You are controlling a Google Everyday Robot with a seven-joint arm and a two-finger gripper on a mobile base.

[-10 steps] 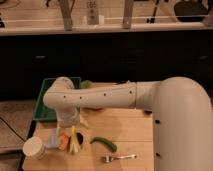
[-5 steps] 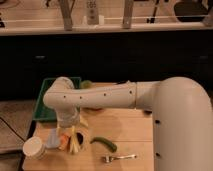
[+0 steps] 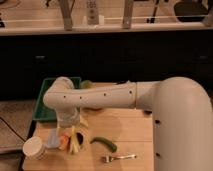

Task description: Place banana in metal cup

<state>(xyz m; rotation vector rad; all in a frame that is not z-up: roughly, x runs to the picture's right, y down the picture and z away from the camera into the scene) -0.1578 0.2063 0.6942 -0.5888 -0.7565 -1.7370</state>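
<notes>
Hand low over the banana, nothing visibly moved since half a second ago.
A white cup (image 3: pixel 33 147) stands at the left edge of the tabletop (image 3: pixel 131 129), with the metal cup (image 3: pixel 53 139) just beside it. Next come an orange piece (image 3: pixel 64 143) and the banana (image 3: pixel 75 144), lying flat on the wood. The hand (image 3: pixel 73 131) hangs right above the banana; I cannot tell its grip. A green pepper (image 3: pixel 104 144) and a fork (image 3: pixel 119 158) lie to the right, with bare wood beyond them.
</notes>
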